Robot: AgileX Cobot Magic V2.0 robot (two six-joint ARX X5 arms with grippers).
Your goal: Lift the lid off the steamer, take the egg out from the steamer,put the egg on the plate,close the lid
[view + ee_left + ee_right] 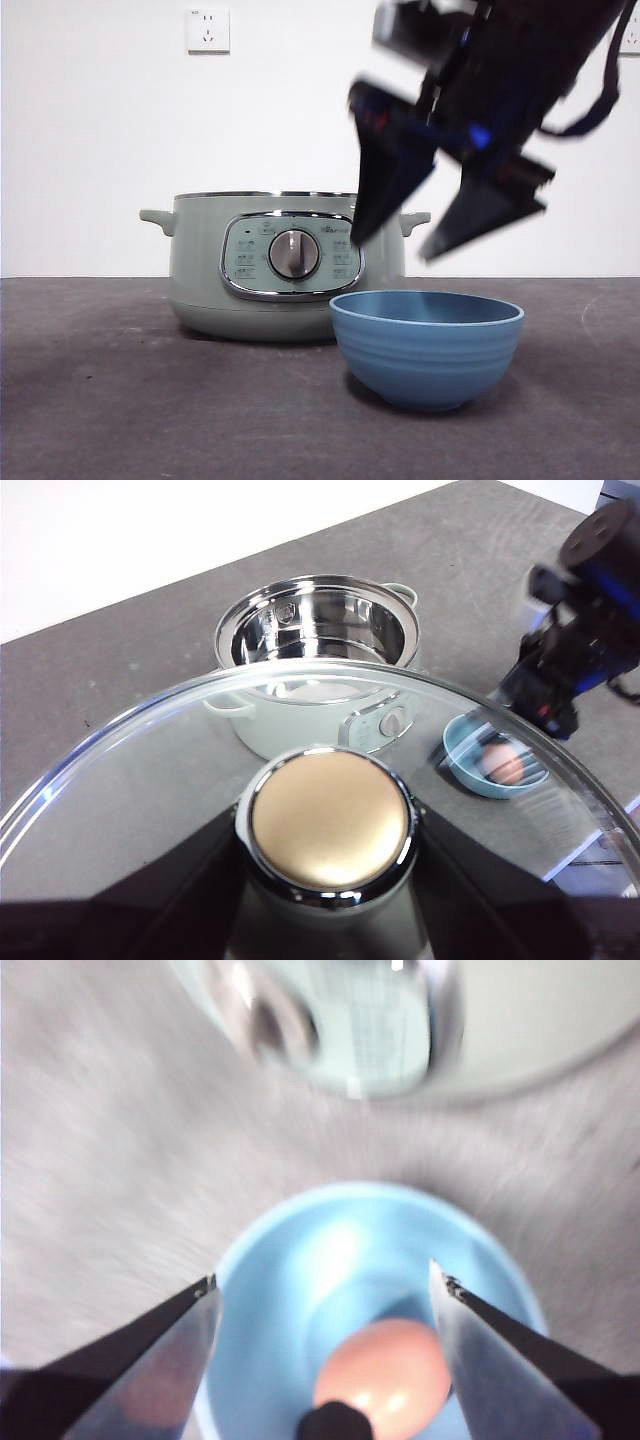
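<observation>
Your right gripper (pixel 325 1290) hangs with its jaws spread apart above the round matte blue plate (pixel 427 345), where the brown egg (pixel 383 1377) lies. Just behind stands the uncovered sage-green steamer (pixel 270 265). Your left gripper is clamped on the clear glass lid (pixel 330 825), held aloft.

Right arm is basically all black: chunky housing, blue bits showing between the parts, a black cable looping off one side. Its gripper (pixel 395 245) has two long fingers (pixel 385 190) tapering to points, inner faces flat grey.
</observation>
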